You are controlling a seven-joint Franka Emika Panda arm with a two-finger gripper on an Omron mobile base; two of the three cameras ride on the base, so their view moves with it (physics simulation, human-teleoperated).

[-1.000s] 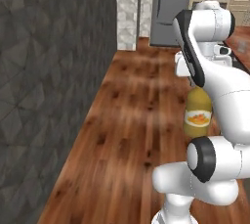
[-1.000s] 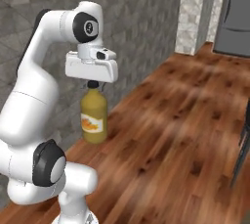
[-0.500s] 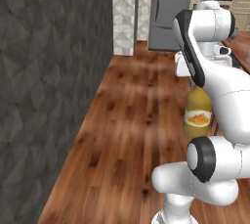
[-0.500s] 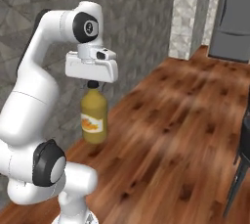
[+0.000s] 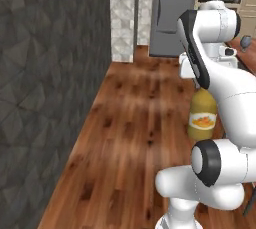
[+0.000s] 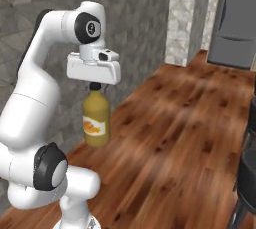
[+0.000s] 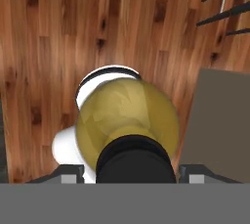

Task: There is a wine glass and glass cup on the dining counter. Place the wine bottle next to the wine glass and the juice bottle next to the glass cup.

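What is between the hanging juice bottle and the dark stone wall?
Nothing stands there. In the left base view, only bare wooden floor stretches from the juice bottle, held by the end effector, to the dark stone wall.

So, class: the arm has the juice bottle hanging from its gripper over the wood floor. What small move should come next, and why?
Probably keep carrying the juice bottle upright toward the counter: the gripper grips its neck, and it hangs over bare floor.

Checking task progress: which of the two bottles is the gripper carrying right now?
The juice bottle: stout, yellow-orange, fruit label, hanging by its dark cap from the gripper.
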